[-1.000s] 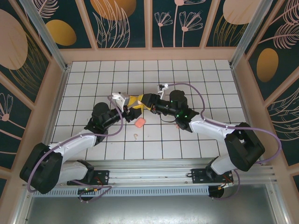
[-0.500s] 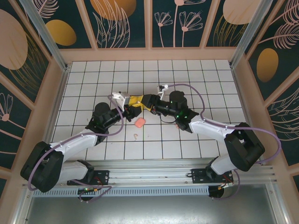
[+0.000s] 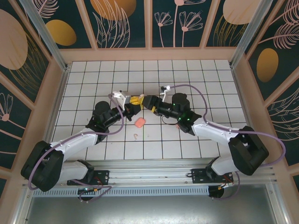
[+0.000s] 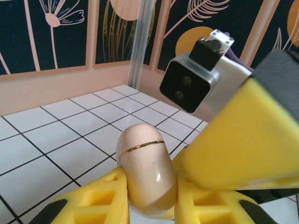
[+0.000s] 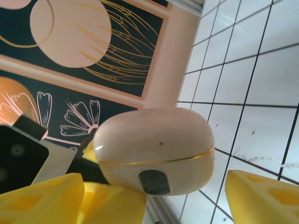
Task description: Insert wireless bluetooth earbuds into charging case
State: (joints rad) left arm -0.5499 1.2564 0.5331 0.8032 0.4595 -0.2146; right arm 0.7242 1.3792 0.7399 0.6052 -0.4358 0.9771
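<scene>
Half a second on, swapped hands above mid-table: closed beige case (image 4: 145, 168) now clamped in left gripper (image 4: 149, 203), let go by spread right gripper (image 5: 168, 196), lid-opening likely next, earbud (image 3: 135, 136) waiting on nearer tiles (image 3: 187, 142).

left white-and-black arm (image 3: 79, 140): stretched forward-right | left hand (image 3: 135, 100): yellow fingers (image 4: 93, 205) clamped on beige oval plastic charging case (image 4: 145, 170) | right white-and-black arm (image 3: 215, 131): stretched forward-left | right hand (image 3: 146, 101): yellow fingers (image 5: 266, 196) spread apart, tip to tip with left hand
</scene>
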